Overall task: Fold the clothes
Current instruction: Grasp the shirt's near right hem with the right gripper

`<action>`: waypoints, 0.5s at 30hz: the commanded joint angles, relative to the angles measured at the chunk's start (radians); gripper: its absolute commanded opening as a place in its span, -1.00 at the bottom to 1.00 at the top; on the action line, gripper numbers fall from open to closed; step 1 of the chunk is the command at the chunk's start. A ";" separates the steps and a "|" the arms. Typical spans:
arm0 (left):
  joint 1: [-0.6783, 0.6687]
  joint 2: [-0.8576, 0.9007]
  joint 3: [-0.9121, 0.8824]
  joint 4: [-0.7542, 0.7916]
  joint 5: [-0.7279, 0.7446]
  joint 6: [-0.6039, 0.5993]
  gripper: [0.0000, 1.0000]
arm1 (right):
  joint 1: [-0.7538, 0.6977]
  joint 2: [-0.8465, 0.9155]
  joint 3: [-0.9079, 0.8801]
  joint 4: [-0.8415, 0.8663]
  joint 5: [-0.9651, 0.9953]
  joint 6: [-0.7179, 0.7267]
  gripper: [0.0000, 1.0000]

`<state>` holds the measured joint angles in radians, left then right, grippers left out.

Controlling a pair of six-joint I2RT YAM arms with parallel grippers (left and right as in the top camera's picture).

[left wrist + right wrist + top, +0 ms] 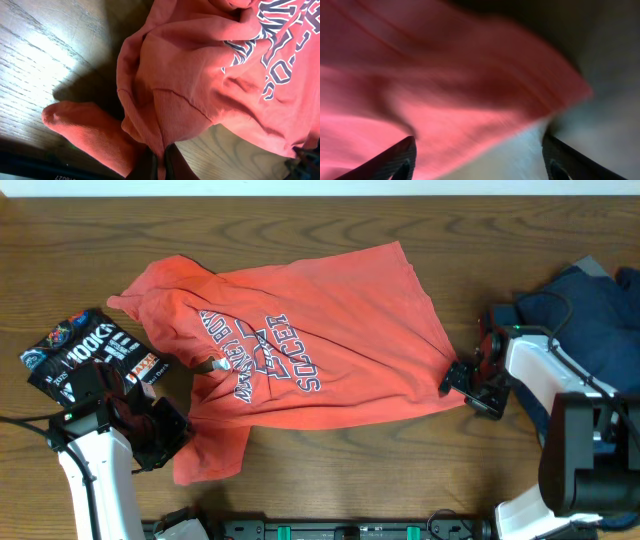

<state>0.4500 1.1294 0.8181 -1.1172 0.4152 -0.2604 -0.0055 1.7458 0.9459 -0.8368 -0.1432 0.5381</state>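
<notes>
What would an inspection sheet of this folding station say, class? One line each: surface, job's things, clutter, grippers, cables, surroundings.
Surface: wooden table, grain showing.
Job's things: coral-red T-shirt spread rumpled mid-table; black printed tee at left; navy garments at right.
Clutter: nothing seen.
Grippers: left gripper shut on the T-shirt's fabric; right gripper open at the shirt's right edge.
Cables: black cable beside the left arm; thin cable over the navy garments.
Surroundings: dark rail along the near edge.
</notes>
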 commanded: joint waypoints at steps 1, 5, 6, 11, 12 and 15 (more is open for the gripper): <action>0.005 -0.007 0.004 0.000 -0.008 0.017 -0.88 | 0.008 0.008 -0.057 0.101 -0.064 0.031 0.38; 0.005 -0.007 0.004 0.000 -0.008 0.017 -0.88 | 0.025 0.008 -0.071 0.120 -0.058 0.030 -0.32; 0.005 -0.007 0.004 0.000 -0.008 0.017 -0.88 | 0.026 0.008 -0.071 0.122 -0.052 0.030 -0.46; 0.005 -0.007 0.004 -0.004 -0.008 0.017 -0.88 | 0.026 0.008 -0.071 0.123 -0.048 0.029 -0.86; 0.005 -0.007 0.004 -0.004 -0.008 0.017 -0.87 | 0.026 0.008 -0.071 0.123 -0.048 0.029 -0.95; 0.005 -0.007 0.004 -0.004 -0.008 0.017 -0.88 | 0.026 0.008 -0.071 0.123 -0.048 0.021 -0.98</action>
<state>0.4500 1.1294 0.8181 -1.1183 0.4152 -0.2604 0.0086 1.7233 0.9047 -0.7143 -0.1875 0.5667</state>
